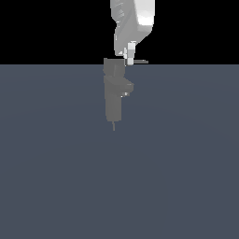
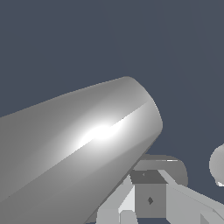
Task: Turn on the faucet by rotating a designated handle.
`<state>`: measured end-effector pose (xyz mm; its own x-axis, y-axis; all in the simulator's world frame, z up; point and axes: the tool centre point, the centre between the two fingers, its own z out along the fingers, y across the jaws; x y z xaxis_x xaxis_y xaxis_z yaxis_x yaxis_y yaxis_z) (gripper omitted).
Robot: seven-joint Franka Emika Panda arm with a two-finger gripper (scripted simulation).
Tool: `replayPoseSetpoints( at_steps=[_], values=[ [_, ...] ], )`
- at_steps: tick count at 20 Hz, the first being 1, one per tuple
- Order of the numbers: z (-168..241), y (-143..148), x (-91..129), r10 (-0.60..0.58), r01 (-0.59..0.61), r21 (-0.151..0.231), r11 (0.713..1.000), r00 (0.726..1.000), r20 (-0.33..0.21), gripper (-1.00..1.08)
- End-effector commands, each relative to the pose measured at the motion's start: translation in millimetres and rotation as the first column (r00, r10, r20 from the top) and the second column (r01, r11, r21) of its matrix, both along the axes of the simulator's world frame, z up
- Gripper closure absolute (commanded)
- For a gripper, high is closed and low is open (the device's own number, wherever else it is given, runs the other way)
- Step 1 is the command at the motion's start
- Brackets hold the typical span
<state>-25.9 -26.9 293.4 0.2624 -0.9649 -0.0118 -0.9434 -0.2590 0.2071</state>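
The faucet is a matte-grey upright column in the middle of the exterior view, with a short stubby spout towards that view's right. The handle is a thin dark lever sticking out from the faucet's top towards the exterior view's right. My gripper hangs from the white arm, with its fingertips at the top of the faucet, right at the root of the lever. Its fingers look close together, but I cannot see the gap. In the wrist view a large shiny grey cylinder fills the lower left of the picture, with light-grey blocky parts beside it.
A flat blue-grey floor spreads around the faucet. A thin dark pin sticks out below the column's base. A rounded grey shape shows at the wrist picture's edge.
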Motion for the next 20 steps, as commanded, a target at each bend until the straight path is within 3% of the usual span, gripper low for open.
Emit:
replayPoseSetpoints(
  at_steps=[1, 20],
  values=[
    [-0.7, -5.6, 5.8, -0.004, 0.004, -0.001, 1.0, 1.0, 0.002, 1.08],
    [-5.6, -41.8, 47.3, -0.019, 0.019, -0.003, 1.0, 1.0, 0.008, 1.08]
  ],
)
